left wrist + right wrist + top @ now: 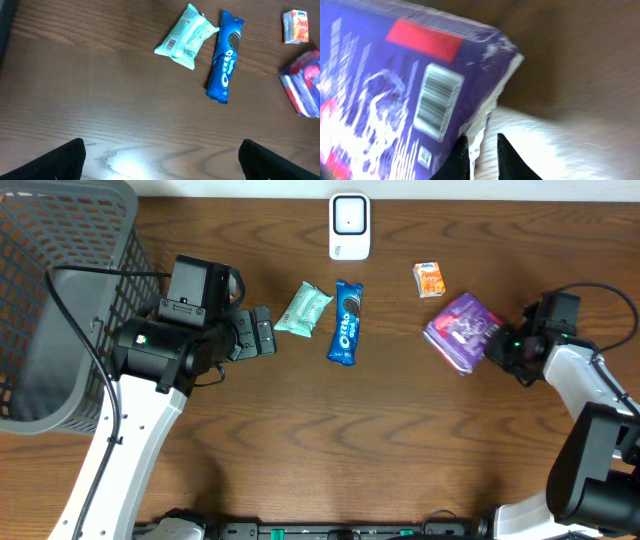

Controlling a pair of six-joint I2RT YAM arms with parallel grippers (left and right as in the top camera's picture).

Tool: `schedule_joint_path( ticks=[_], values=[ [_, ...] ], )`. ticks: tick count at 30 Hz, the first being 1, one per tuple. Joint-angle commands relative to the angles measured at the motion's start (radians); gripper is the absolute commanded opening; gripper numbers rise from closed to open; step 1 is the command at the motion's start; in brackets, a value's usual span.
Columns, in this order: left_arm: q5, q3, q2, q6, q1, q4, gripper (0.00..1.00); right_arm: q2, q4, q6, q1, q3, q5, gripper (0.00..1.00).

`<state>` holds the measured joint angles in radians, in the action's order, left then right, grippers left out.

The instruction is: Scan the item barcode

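The right pincer (481,157) is nearly closed, pinching the white end seam of the purple package (395,100), whose barcode (437,100) faces the wrist camera. The package sits at the right side of the desk (400,440), with a small orange pack (430,279) near it and the white scanner (349,225) farther off at the far edge. Toward the middle lie a blue Oreo pack (347,322) and a mint-green packet (303,309) side by side, and beyond them the left pincer (160,165) hangs spread wide and empty, next to a grey basket (60,300).
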<state>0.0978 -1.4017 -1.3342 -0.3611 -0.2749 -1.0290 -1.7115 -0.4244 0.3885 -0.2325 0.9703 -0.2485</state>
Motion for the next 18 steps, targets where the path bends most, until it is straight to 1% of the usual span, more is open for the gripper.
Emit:
schedule_joint_path(
  ticks=[1,5,9,11,18],
  values=[
    [-0.013,-0.003,-0.007,0.017,0.005,-0.003,0.98,-0.009,0.018,-0.028,0.048,-0.004,-0.154,0.17],
    [-0.013,-0.003,-0.007,0.017,0.005,-0.003,0.98,-0.007,0.032,0.025,0.086,-0.003,-0.153,0.18],
    [-0.013,-0.003,-0.007,0.017,0.005,-0.003,0.98,0.0,0.069,0.045,0.107,-0.002,-0.256,0.19],
    [-0.013,-0.003,-0.007,0.017,0.005,-0.003,0.98,0.014,0.071,0.051,0.111,-0.001,-0.262,0.2],
    [-0.013,-0.003,-0.007,0.017,0.005,-0.003,0.98,0.159,0.074,0.052,0.117,0.0,-0.262,0.22]
  ],
)
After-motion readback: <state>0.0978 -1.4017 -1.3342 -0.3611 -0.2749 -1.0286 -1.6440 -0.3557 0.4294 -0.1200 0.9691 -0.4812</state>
